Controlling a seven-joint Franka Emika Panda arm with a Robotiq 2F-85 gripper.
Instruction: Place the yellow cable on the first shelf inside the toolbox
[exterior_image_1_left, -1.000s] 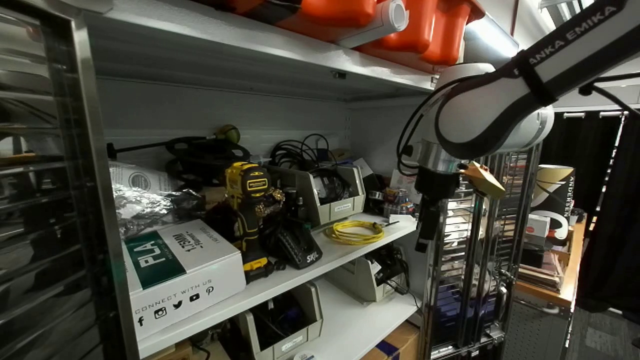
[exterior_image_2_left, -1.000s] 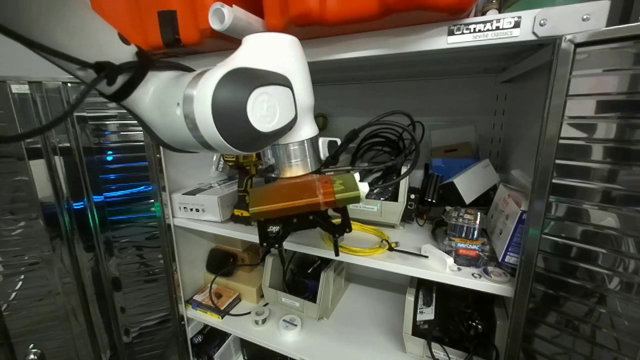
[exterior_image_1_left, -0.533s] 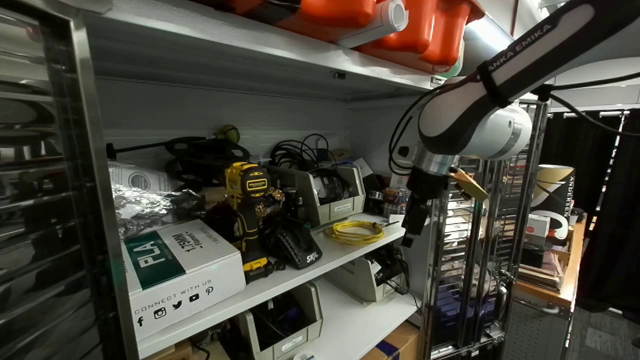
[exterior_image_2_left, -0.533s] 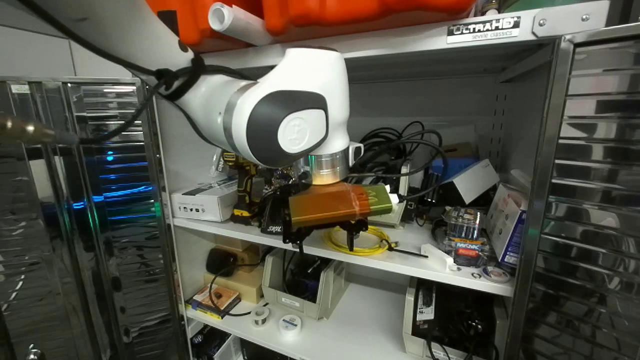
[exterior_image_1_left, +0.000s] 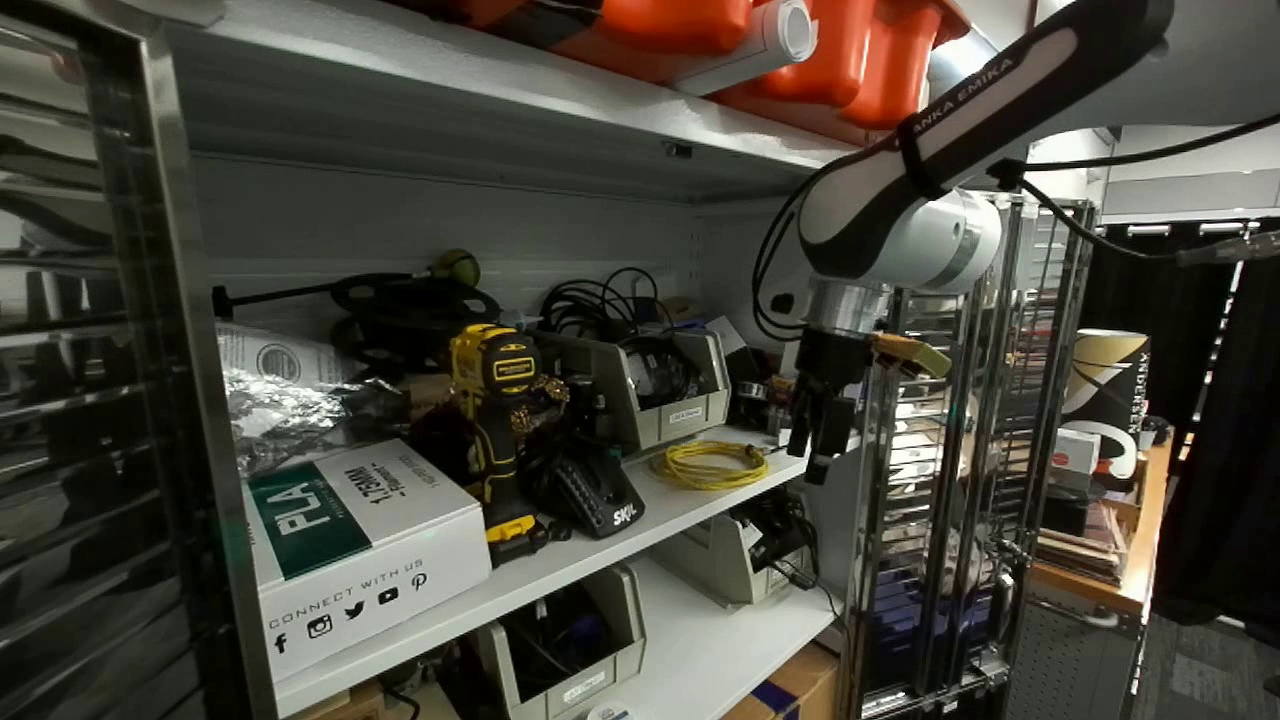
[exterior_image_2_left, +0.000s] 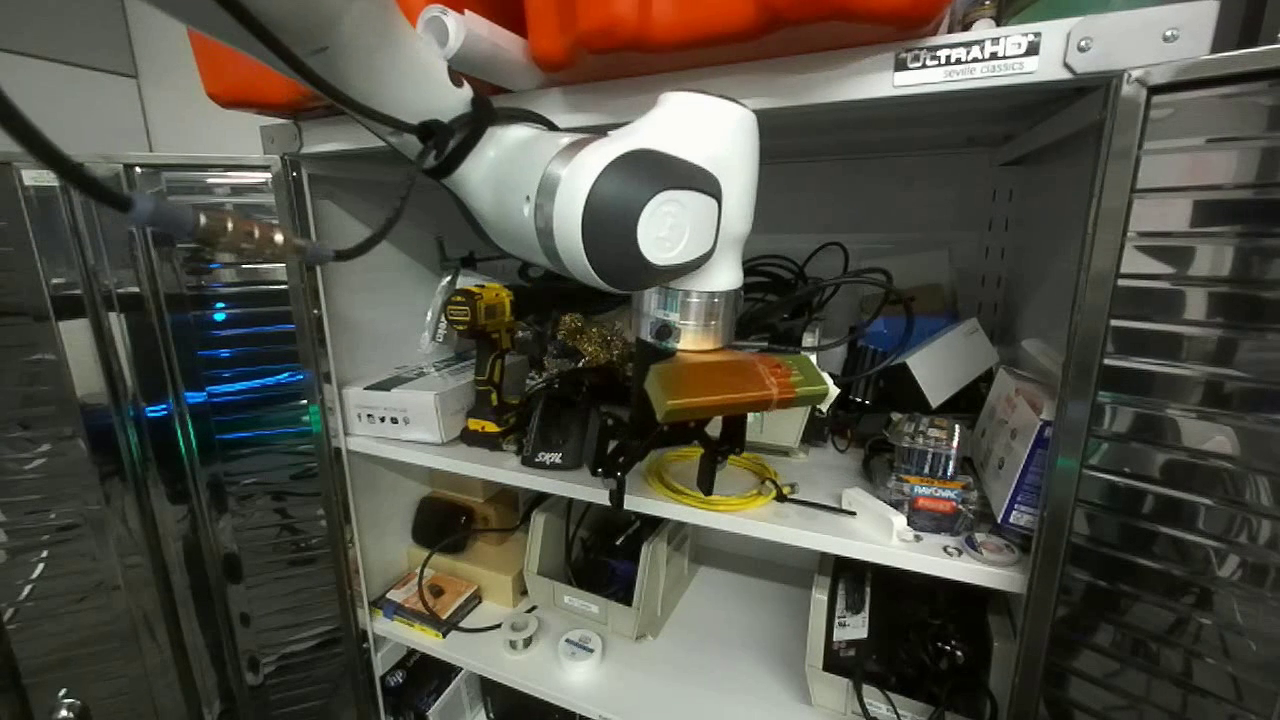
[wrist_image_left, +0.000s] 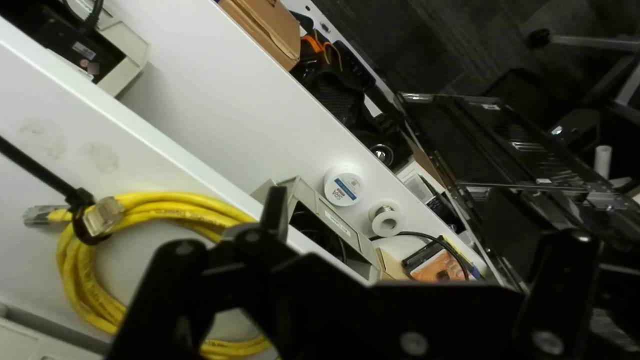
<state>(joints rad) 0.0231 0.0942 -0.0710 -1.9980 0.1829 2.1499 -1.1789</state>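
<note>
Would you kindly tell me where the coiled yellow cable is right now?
In an exterior view, the coiled yellow cable lies on the white shelf near its front edge, right of the black SKIL-marked device and left of the black gripper.

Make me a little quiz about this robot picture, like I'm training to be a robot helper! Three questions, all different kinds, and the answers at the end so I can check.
1. Fill in the blank: the black device beside the yellow-and-black power drill has the word "____" on it.

2. True or false: the yellow cable lies coiled on the same shelf as the drill.

3. Pick one. The gripper is:
a) shut on the cable
b) open, holding nothing
c) shut on a cardboard box

Key:
1. SKIL
2. True
3. b
</note>
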